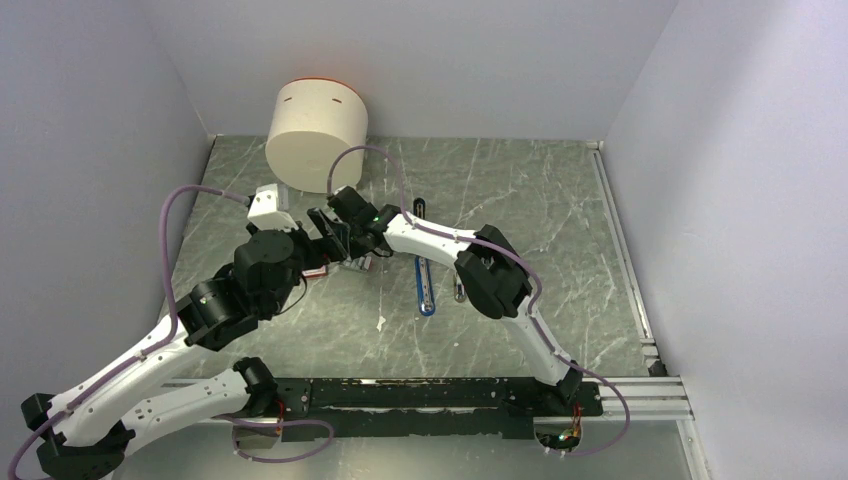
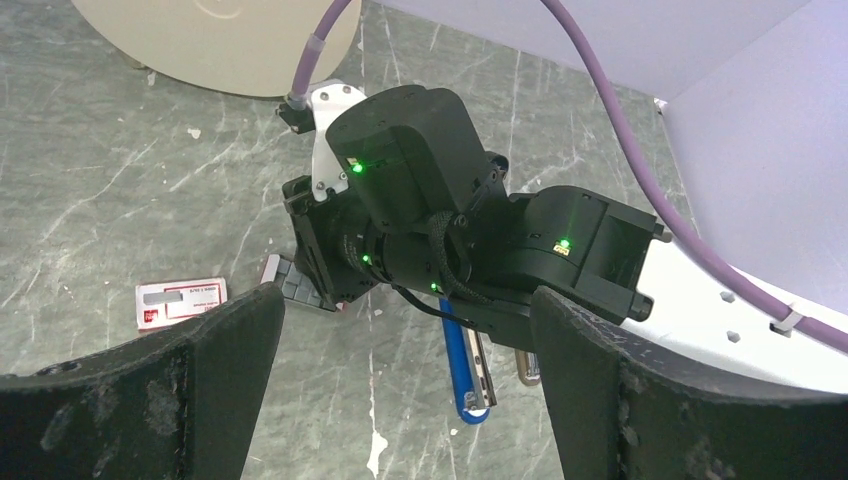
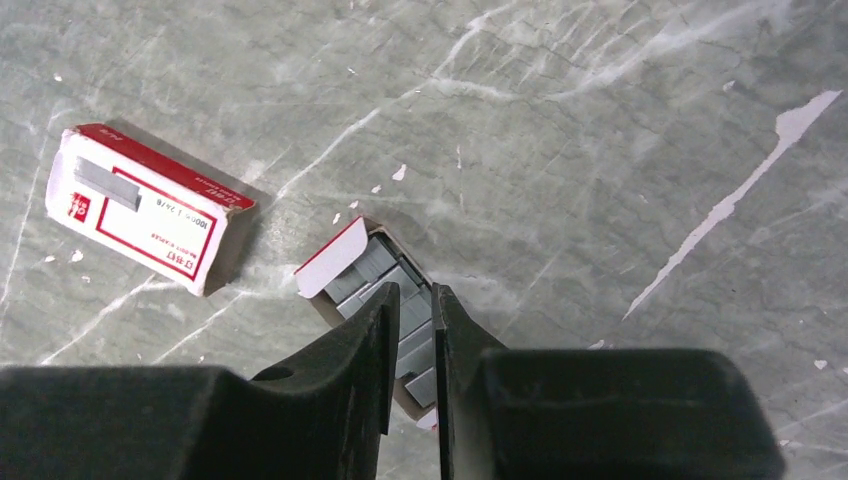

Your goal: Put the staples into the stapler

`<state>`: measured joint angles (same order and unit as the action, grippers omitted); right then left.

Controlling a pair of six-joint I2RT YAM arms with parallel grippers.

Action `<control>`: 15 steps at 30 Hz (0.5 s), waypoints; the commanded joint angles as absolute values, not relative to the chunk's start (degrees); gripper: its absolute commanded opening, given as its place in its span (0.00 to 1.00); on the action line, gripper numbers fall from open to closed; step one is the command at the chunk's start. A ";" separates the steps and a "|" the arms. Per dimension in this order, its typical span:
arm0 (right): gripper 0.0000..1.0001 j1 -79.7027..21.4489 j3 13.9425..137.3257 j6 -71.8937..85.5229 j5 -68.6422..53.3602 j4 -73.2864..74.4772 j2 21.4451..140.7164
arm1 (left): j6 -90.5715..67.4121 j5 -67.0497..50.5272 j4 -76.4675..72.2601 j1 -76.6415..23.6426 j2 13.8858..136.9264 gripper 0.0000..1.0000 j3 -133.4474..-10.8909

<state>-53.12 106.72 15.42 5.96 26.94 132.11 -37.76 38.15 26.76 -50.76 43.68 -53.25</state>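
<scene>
Top view: stapler lies apart from the right gripper.
Left wrist: left gripper is spread wide and holds nothing; red box lies near.
Right wrist: the right gripper is part open just above the staple block in its tray. Advice: grip it, then lift straight up, slowly, strip level.
</scene>
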 commanded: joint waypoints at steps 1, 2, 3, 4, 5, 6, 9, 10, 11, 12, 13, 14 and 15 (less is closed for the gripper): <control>0.22 -53.36 107.45 14.43 3.35 25.64 131.58 | -37.57 39.38 27.77 -50.42 42.71 0.97 -53.49; 0.22 -53.34 107.72 14.54 3.38 26.08 131.88 | -37.57 39.49 27.65 -50.38 42.53 0.97 -53.46; 0.23 -53.39 108.49 14.77 3.75 26.64 132.25 | -37.52 39.59 27.56 -50.37 42.32 0.97 -53.32; 0.26 -53.43 108.99 15.08 3.96 27.29 132.72 | -37.51 39.71 27.47 -50.38 42.15 0.97 -53.27; 0.28 -53.46 109.36 15.21 4.16 27.89 133.01 | -37.52 39.79 27.43 -50.42 42.02 0.97 -53.20; 0.30 -53.51 109.45 15.24 4.29 28.08 133.21 | -37.45 39.86 27.42 -50.37 42.01 0.97 -53.18; 0.34 -53.85 109.34 15.10 4.34 28.03 133.33 | -37.38 39.69 27.60 -50.41 42.25 0.97 -53.10; 0.34 -53.94 109.40 15.04 4.12 28.09 133.40 | -37.26 39.60 27.62 -50.39 42.39 0.97 -53.09; 0.35 -53.93 109.56 15.00 3.86 28.18 133.54 | -37.34 39.56 27.72 -50.39 42.56 0.97 -53.12; 0.35 -53.96 109.68 15.09 3.56 28.26 133.63 | -37.34 39.49 27.83 -50.42 42.74 0.97 -53.17; 0.33 -54.02 109.83 14.99 3.18 28.42 133.79 | -37.35 39.47 27.93 -50.37 42.94 0.97 -53.17; 0.32 -54.09 110.11 15.02 3.01 28.57 134.01 | -37.32 39.47 27.95 -50.41 43.04 0.97 -53.17; 0.31 -54.20 110.38 15.06 3.17 28.89 134.27 | -37.31 39.46 27.95 -50.37 43.13 0.97 -53.16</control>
<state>-53.60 108.07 15.33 3.99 27.75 132.40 -37.74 38.39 27.33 -50.76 42.87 -53.23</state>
